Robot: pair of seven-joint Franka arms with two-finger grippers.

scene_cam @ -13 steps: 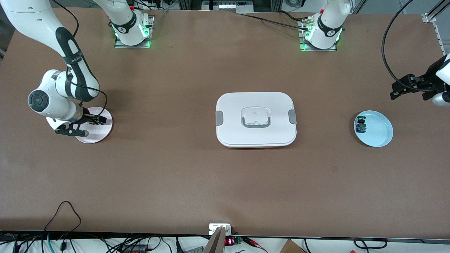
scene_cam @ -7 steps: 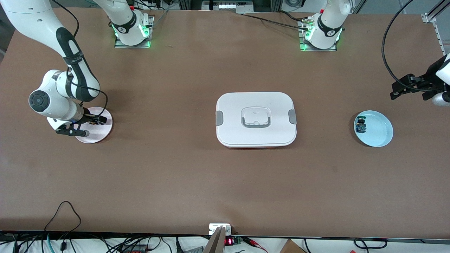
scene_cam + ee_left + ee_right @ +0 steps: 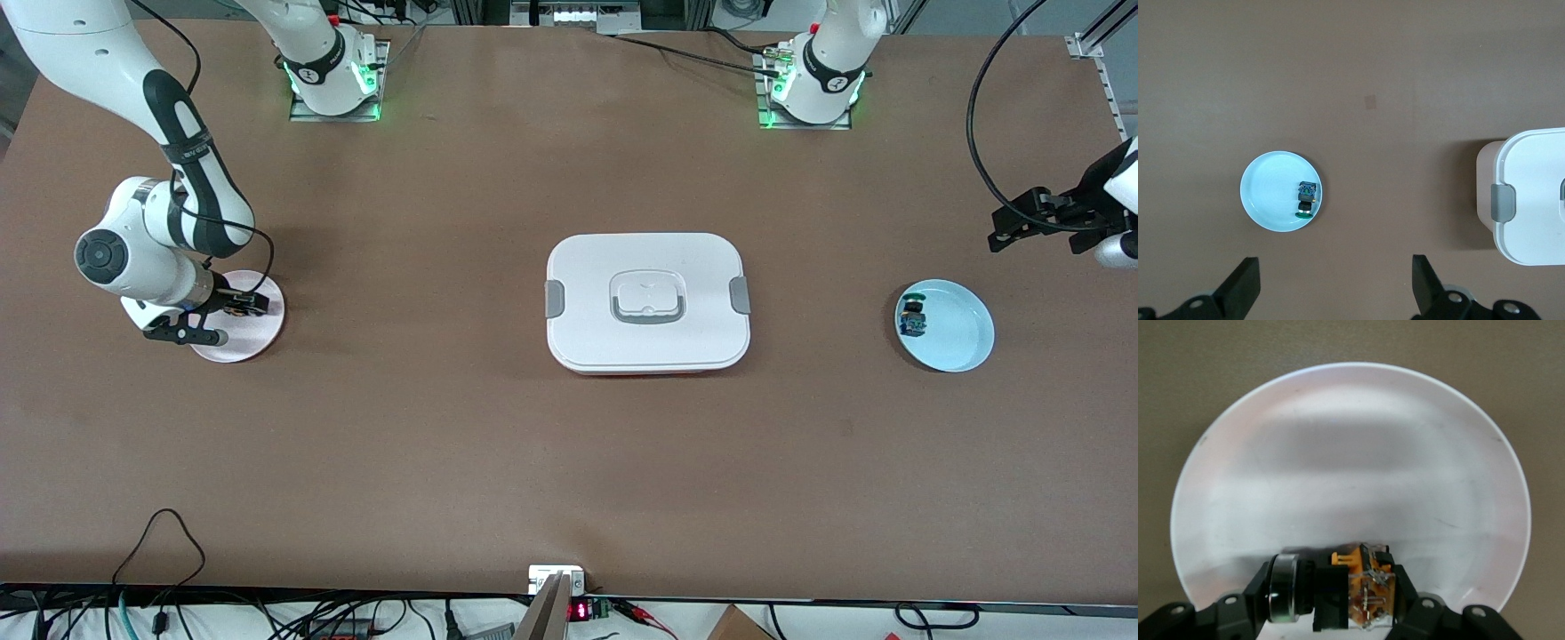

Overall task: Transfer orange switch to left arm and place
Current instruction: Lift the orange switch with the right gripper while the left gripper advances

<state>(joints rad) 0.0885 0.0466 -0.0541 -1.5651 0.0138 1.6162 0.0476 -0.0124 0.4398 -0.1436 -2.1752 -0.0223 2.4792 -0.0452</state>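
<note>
The orange switch (image 3: 1355, 590) lies sideways between the fingers of my right gripper (image 3: 1331, 590), which is shut on it just over the pale pink plate (image 3: 1351, 453). In the front view my right gripper (image 3: 238, 305) is low over that plate (image 3: 258, 338) at the right arm's end of the table. The white lidded box (image 3: 693, 267) sits at the table's middle. My left gripper (image 3: 1013, 220) is open and empty, held in the air over bare table at the left arm's end. It shows in the left wrist view (image 3: 1335, 293) with its jaws wide apart.
A light blue plate (image 3: 960, 338) at the left arm's end holds a green-capped switch (image 3: 912, 317). Both show in the left wrist view, the plate (image 3: 1268, 193) and the switch (image 3: 1307, 198), with a corner of the box (image 3: 1531, 193). Cables hang at the table's near edge.
My right arm has shifted very slightly, with the gripper now shut on the orange switch over the pink plate. The left arm has not moved.
</note>
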